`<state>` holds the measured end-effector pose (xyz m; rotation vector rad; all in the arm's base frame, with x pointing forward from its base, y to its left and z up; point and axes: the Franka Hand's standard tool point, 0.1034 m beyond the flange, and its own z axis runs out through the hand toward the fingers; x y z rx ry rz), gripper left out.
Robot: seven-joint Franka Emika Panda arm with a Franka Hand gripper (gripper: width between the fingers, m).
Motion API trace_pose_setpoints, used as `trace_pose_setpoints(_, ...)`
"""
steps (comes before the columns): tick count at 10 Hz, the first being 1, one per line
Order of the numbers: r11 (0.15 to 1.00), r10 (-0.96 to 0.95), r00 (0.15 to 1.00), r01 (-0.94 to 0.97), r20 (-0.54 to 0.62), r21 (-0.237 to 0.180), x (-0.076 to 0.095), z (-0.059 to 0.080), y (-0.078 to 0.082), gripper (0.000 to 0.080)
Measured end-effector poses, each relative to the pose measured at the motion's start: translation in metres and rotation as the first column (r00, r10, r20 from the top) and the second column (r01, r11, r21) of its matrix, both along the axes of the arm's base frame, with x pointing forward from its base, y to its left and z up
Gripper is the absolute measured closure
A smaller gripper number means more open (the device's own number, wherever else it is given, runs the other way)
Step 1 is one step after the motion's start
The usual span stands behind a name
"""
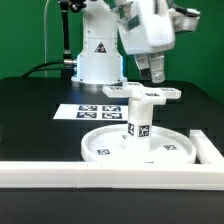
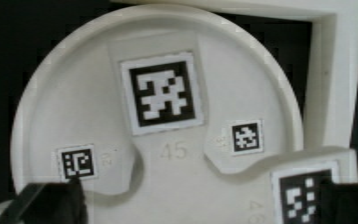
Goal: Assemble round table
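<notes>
Where the exterior view takes in the whole scene, the round disc [image 1: 100, 150] is seen lying flat on the black desk [image 1: 40, 110], just inside the long white border wall [image 1: 100, 176]. The short cylinder leg [image 1: 139, 125] is seen standing upright in the middle of the disc, with a tag on its side, and the cross-shaped base piece [image 1: 141, 97] is seen lying across the top of the leg. The pincer [image 1: 152, 78] is held just above the base piece, towards the exterior view's right. No contact with the base piece can be made out, and nothing is seen between the dark fingers. They are seen wide apart in the wrist view. The marker board [image 1: 93, 112] is seen lying flat on the desk behind the disc.

In the wrist view the arm, the marker board and most of the desk are left out. The inner face of the disc [image 2: 78, 100] is shown close up with its raised rim and two small tags, detail that is too small to be read in the exterior view. A further white tagged surface is cut off at the picture's edge; which part it belongs to cannot be told.
</notes>
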<state>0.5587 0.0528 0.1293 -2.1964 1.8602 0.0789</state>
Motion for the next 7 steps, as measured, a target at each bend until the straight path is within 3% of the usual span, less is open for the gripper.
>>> trace_pose_setpoints(1, 0.98, 0.198, 0.98, -0.198, 0.003, -0.027, -0.001, 0.0016, 0.0058, 0.0151)
trace_pose_setpoints(5, 0.856, 0.516, 0.854, -0.51, 0.062, -0.086, 0.0, 0.0017, 0.0047, 0.0151)
trace_pose_setpoints(6, 0.789, 0.613, 0.786, -0.604, 0.076, -0.114, 0.0, 0.0014, 0.0039, 0.0151)
trace_pose_setpoints(7, 0.65, 0.757, 0.649, -0.74, 0.069, -0.171, -0.0008, 0.0006, 0.003, 0.0151)
